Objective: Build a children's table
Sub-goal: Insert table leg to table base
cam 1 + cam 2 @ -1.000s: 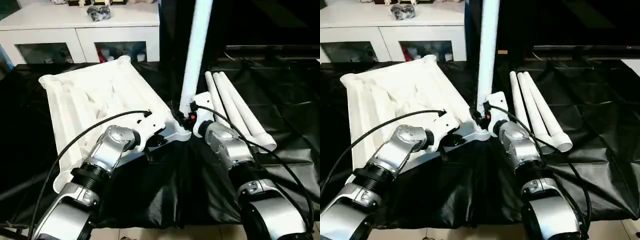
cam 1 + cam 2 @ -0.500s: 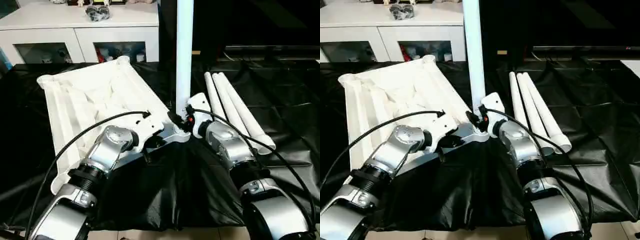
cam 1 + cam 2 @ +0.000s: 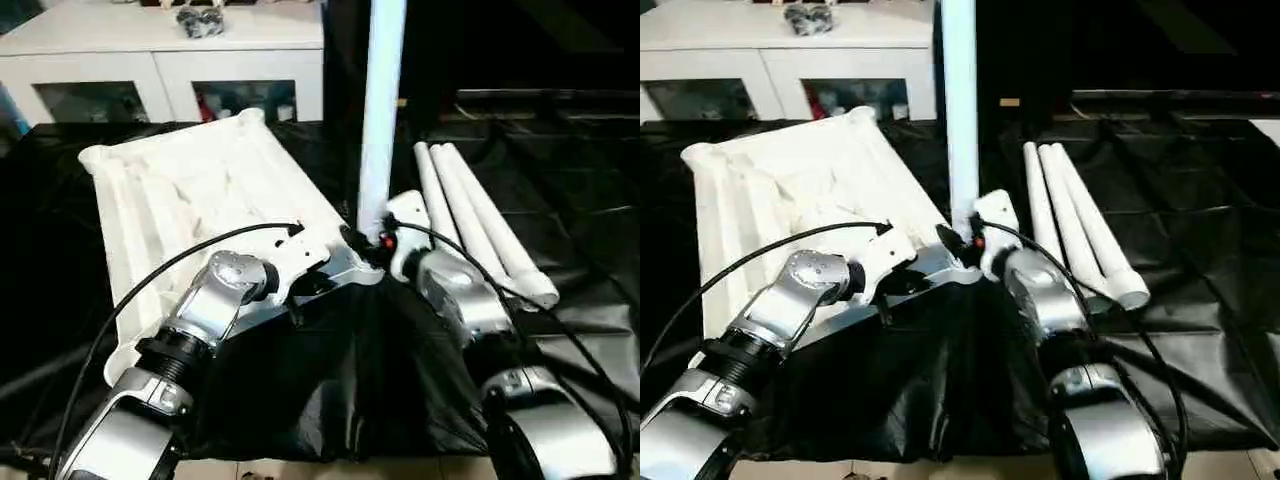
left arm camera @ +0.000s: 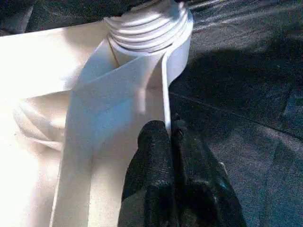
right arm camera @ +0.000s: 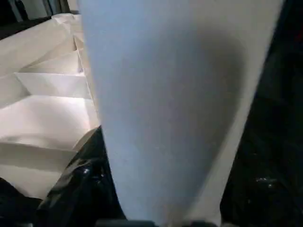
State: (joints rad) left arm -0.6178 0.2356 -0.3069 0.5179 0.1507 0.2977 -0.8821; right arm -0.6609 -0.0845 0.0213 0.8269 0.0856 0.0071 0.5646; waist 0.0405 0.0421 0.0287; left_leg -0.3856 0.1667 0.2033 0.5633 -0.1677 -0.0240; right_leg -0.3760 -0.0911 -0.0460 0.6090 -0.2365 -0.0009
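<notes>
Tabletop (image 3: 190,190) lies ribbed side up on the counter (image 3: 560,200) so its sockets face me; my left tool (image 4: 168,137), pressed together, pins a rib at the near corner while my right tool (image 3: 372,240) clasps the upright leg (image 3: 380,110) there, three legs (image 3: 470,215) waiting beside

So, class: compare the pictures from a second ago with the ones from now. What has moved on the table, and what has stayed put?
The standing leg, held at its base by the right gripper, has swung from leaning to the right to nearly upright in the tabletop's near corner socket. The left gripper stays shut on the tabletop's edge rib. The tabletop and the three spare legs lie where they were.
</notes>
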